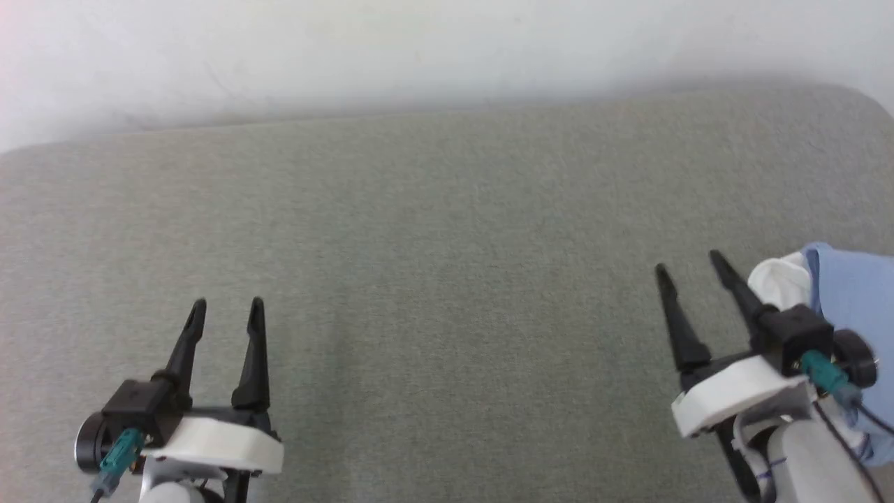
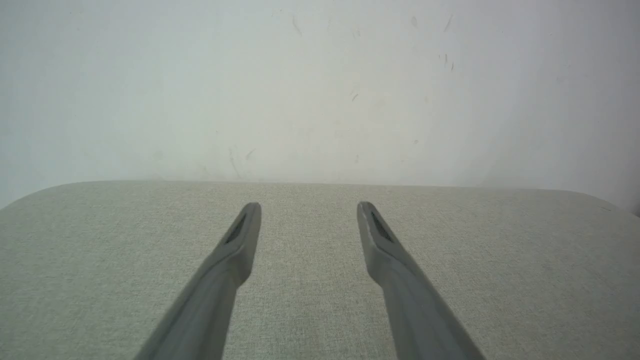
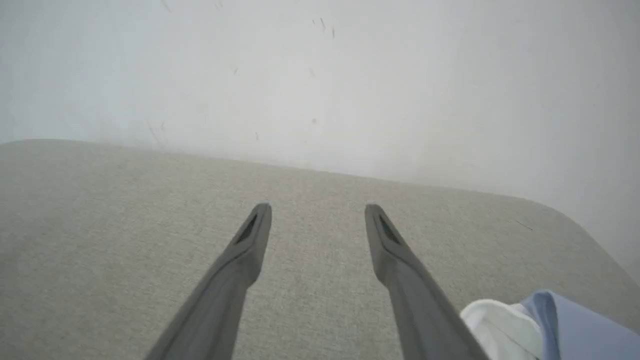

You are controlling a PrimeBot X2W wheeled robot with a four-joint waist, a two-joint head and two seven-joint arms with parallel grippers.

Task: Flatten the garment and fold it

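The left gripper (image 1: pixel 228 303) and right gripper (image 1: pixel 687 262) are held apart, empty. The garment (image 1: pixel 855 286), bunched at the table's (image 1: pixel 447 244) right edge, could be shoved off by the latter.

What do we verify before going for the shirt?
1. Left end effector open, holding nothing: ok.
2. Right end effector open, holding nothing: ok.
3. Shirt whole in the head view: not ok, cut off at the right edge.
4. Shirt lying flat: cannot tell, most of it is out of frame.
5. Room on the table to spread it: ok, bare in the middle.
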